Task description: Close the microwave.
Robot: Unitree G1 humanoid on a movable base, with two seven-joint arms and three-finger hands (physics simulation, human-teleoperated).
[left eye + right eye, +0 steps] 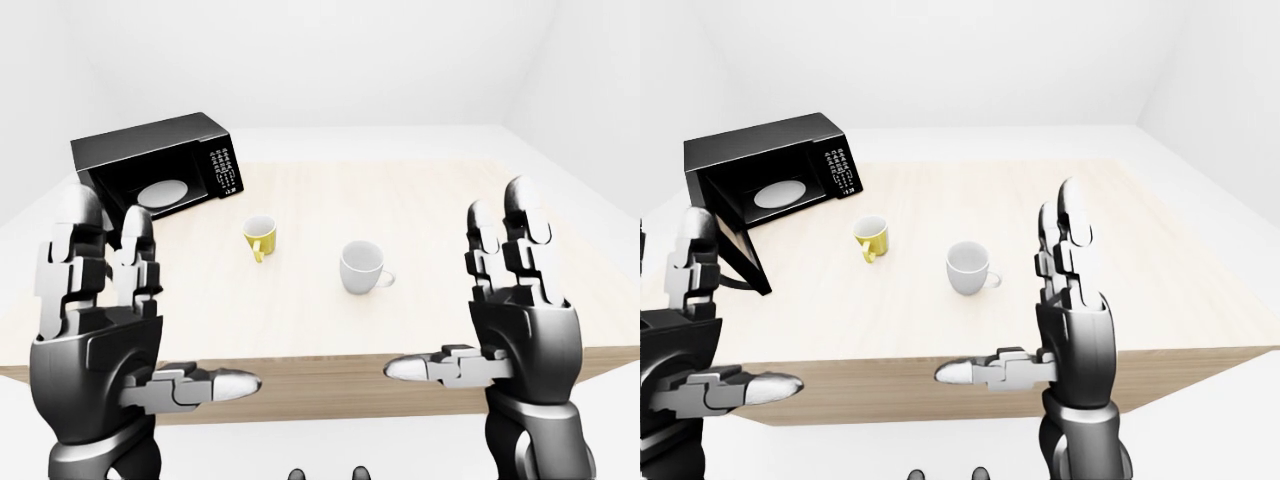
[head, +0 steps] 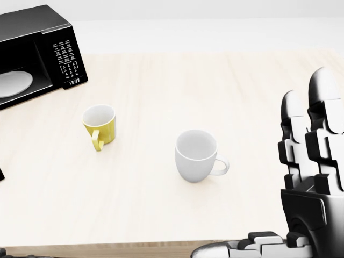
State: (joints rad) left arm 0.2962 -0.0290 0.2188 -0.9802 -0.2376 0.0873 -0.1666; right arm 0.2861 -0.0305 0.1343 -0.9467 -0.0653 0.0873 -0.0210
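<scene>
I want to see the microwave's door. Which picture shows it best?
The right-eye view: the microwave and its door, swung open at the left, show whole there. In the left-eye view the left hand covers the door. The head view cuts the microwave off at its left edge.

On my light wooden table (image 2: 258, 97) a yellow mug (image 2: 100, 124) stands upright, left of a white mug (image 2: 195, 155), the two apart.
</scene>
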